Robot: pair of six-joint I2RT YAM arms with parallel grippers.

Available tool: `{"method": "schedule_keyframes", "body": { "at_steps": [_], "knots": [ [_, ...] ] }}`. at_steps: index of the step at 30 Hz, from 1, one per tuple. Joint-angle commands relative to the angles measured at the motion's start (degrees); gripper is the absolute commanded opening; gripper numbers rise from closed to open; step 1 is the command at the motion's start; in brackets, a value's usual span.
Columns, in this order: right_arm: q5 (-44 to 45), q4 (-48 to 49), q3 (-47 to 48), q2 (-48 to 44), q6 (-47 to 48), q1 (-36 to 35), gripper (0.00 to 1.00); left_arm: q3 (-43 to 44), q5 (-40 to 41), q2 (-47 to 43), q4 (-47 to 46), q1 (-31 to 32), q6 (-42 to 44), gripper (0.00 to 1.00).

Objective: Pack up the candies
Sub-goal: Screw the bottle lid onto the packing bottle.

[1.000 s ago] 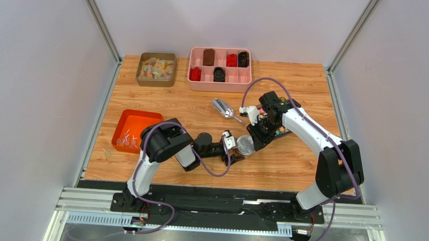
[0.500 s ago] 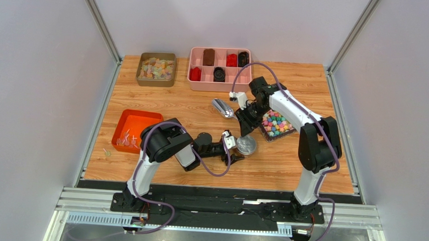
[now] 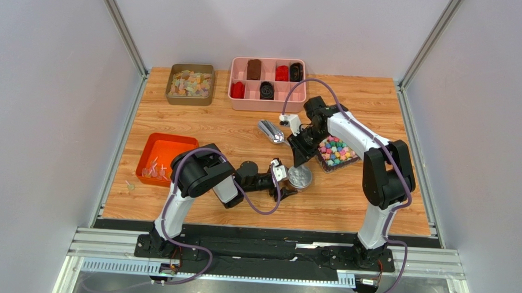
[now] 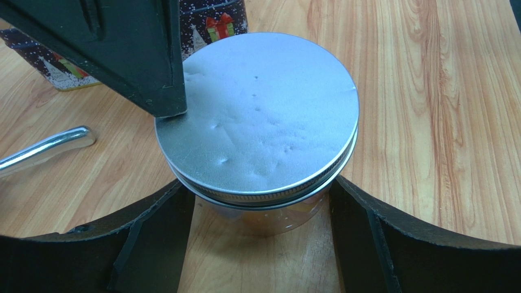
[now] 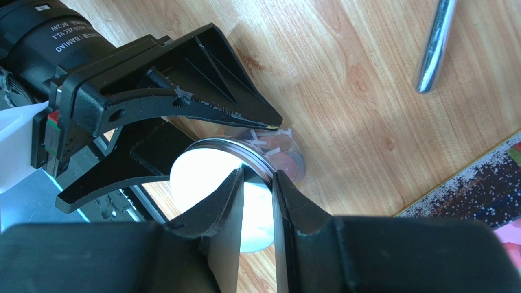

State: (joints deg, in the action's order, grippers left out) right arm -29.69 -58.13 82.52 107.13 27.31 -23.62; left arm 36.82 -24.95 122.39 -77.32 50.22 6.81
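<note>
From above, the jar (image 3: 300, 178) stands on the wooden surface (image 3: 347, 196) between the two arms. The left pincer (image 3: 292, 179) reaches in from the jar's left, and the right pincer (image 3: 300, 164) comes down on its far edge. A few candies (image 3: 153, 170) lie in the orange tray (image 3: 171, 137), well to the left of the jar. A metal scoop (image 3: 271, 130) lies just beyond the jar. A box of blocky sweets (image 3: 336, 152) sits beside the jar on its right.

In the left wrist view, the left pincer's fingers (image 4: 153, 244) press against either side of the jar's clear wall under the silver lid (image 4: 263, 116), holding the jar. One finger of the right pincer rests on the lid's edge.

In the right wrist view, the right pincer is nearly closed, with its fingertips at the lid's rim. A few whitish and pink candies show through the jar wall, so some are already inside.

The candies look very light, and their thin, crinkly wrappers are probably slippery. A single one would be hard to pinch except by a twisted end, so the scoop seems the surer way to move them. The jar looks light and likely to spin, so it needs a hold low on its wall. The lid appears thin and threaded, and a grip on the rim suits turning it.
</note>
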Motion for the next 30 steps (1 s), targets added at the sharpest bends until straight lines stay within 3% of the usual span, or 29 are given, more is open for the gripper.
{"method": "schedule_keyframes", "body": {
  "at_steps": [1, 30],
  "knots": [
    [1.12, -1.37, -3.50, -2.80, 1.43, 0.59, 0.24, 0.62, 2.36, 0.48, -10.22, -0.56, 1.45, 0.71],
    [2.80, -5.76, -16.78, -13.70, 3.01, 2.96, 0.18, 0.89, 5.26, 0.75, -9.87, -0.82, 1.81, 0.71]
  ]
}}
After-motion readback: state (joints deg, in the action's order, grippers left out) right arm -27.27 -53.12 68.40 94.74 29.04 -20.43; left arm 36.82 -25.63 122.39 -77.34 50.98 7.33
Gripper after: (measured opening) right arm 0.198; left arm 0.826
